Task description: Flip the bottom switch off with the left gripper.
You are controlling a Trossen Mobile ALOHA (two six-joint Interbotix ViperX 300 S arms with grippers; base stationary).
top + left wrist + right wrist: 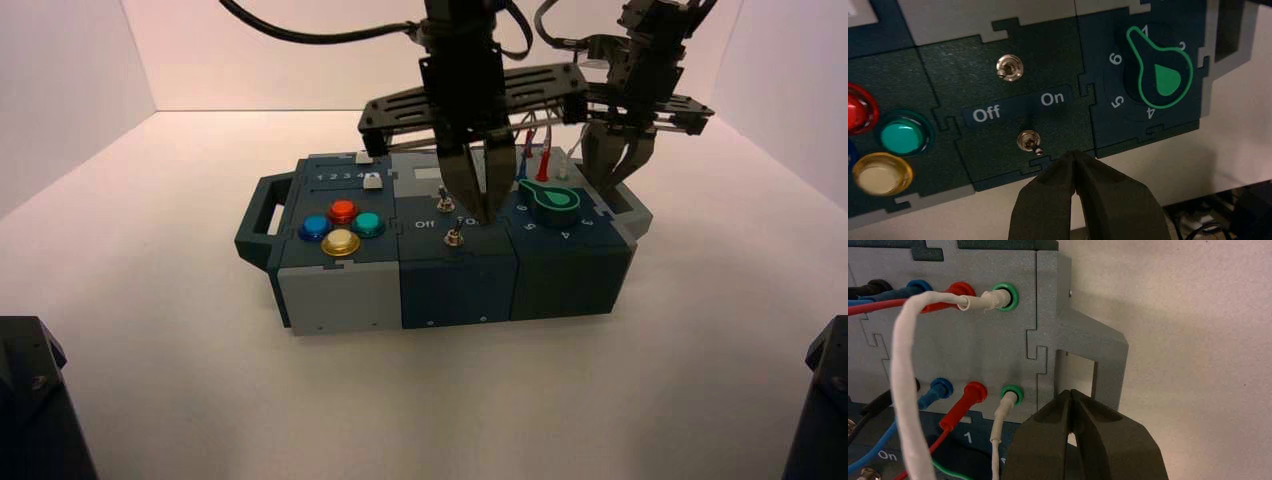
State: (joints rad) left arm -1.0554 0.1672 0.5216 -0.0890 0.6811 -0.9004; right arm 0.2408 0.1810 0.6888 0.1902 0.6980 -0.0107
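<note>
Bottom switch (1029, 141), one of two toggles; left tool (1074, 157) pinched together beside it.

black arms, slotted crossbars, thick black cables, tapered dark jaws.

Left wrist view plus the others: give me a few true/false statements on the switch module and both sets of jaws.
1. The black left gripper, jaws closed, sits just beside the small silver bottom toggle switch. True.
2. The bottom toggle's lever leans toward the "Off" print. False: it tilts toward the "On" side.
3. The left gripper is clamped on the green rotary knob. False: it holds nothing, and the knob lies off to the side.
4. The black right gripper, jaws together, is at the box's grey end handle, near the white wire. True.
5. Two silver toggles share the dark blue module. True.
</note>
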